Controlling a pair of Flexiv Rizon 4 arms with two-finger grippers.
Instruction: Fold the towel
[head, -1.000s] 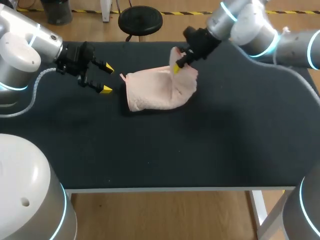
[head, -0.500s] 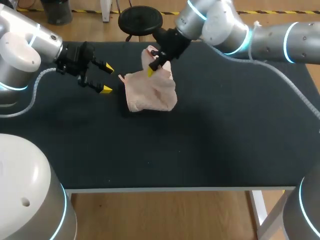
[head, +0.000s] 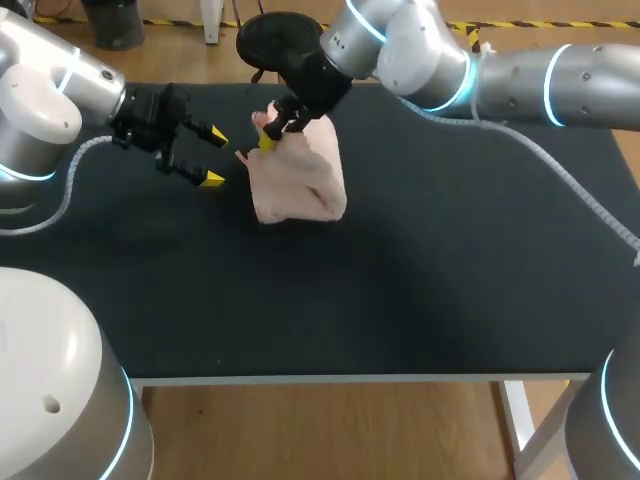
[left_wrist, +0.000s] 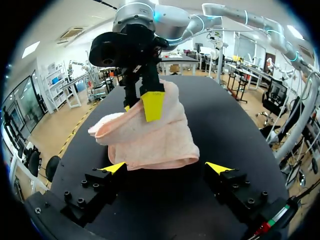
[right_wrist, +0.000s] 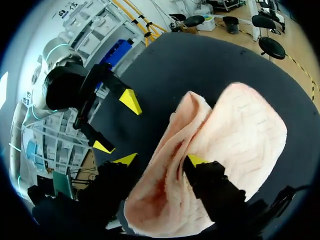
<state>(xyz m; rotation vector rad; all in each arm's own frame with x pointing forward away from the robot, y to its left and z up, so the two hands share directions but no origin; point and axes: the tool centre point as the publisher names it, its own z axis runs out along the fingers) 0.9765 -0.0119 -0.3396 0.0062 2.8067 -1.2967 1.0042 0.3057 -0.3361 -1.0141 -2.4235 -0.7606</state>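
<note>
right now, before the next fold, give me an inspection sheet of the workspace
surface: black table, towel lying near its far left part
job's things: pink towel, partly folded over, one edge lifted
clutter: nothing seen
grippers: right gripper half open and opening at the towel's raised edge; left gripper open, beside the towel, not touching it
cables: grey cable loops off the left arm; second cable hangs along the right arm above the table
surroundings: nothing seen reaching over the table
</note>
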